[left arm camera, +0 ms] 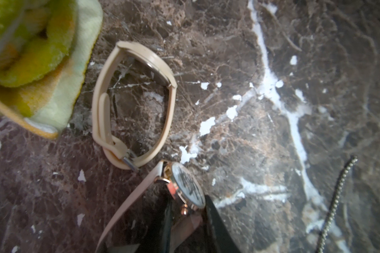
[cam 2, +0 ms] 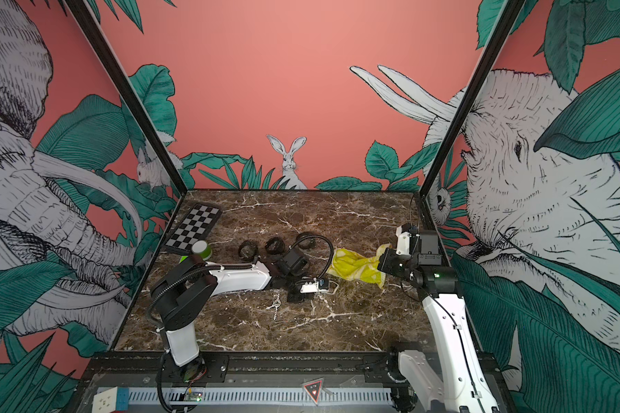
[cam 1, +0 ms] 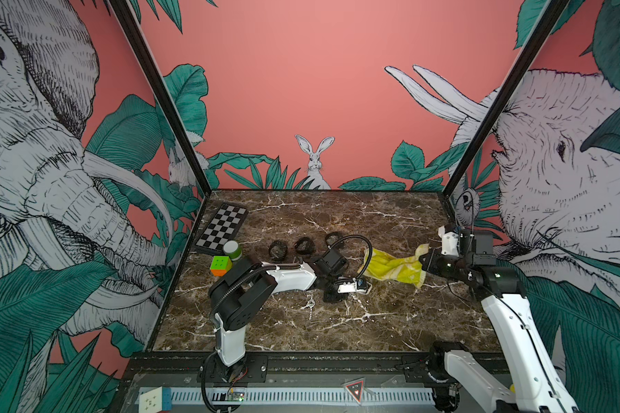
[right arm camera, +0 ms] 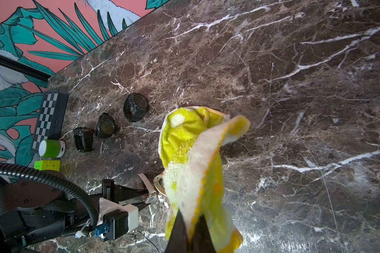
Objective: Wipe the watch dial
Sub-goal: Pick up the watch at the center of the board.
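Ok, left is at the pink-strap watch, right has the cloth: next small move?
Probably close the left gripper on the watch. Its jaws are still partly open around the rose-gold watch, which lies beside the beige watch on the marble tabletop. The right gripper clamps the yellow cloth, so raising the dial afterwards gives it room.

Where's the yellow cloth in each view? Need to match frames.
Top views: cloth right of centre in both, one end in the right pincer.
Left wrist: cloth in a corner, beside a beige watch.
Right wrist: cloth centre, pinched by that pincer.
Landmark: three black watches, missing only from left wrist view.
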